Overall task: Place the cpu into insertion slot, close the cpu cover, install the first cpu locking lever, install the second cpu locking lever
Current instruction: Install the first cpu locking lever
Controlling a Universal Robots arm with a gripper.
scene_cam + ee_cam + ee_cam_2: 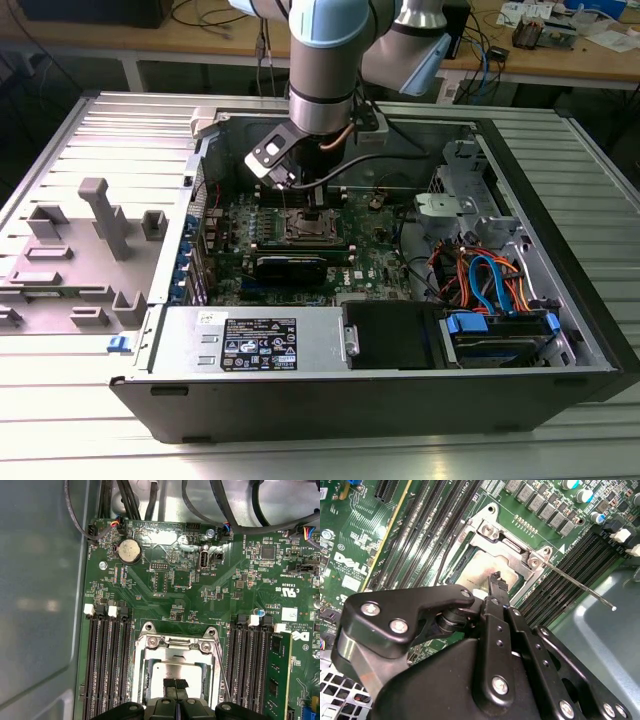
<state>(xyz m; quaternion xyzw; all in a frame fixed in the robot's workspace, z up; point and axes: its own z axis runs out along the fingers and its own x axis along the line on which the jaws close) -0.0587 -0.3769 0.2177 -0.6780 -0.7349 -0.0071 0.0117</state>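
Note:
My gripper [306,203] reaches down into the open computer case, right over the insertion slot [305,228] on the green motherboard. The cpu [172,670] lies in the slot with its dull silver top showing. The silvery cpu cover [175,642] lies flat around it as a frame. In the first wrist view the black fingertips [170,684] sit side by side over the cpu's middle, shut with nothing between them. Whether they touch the chip I cannot tell. A thin wire locking lever [580,587] sticks out free over the memory slots. Another runs along the socket's side [223,672].
Long black memory slots [107,665] flank the socket on both sides, and a green memory stick [280,680] stands in one. A coin battery [129,551] and black cables [125,500] lie beyond. The power supply [250,345] and the drive bay's blue and orange cables [490,285] fill the case's front.

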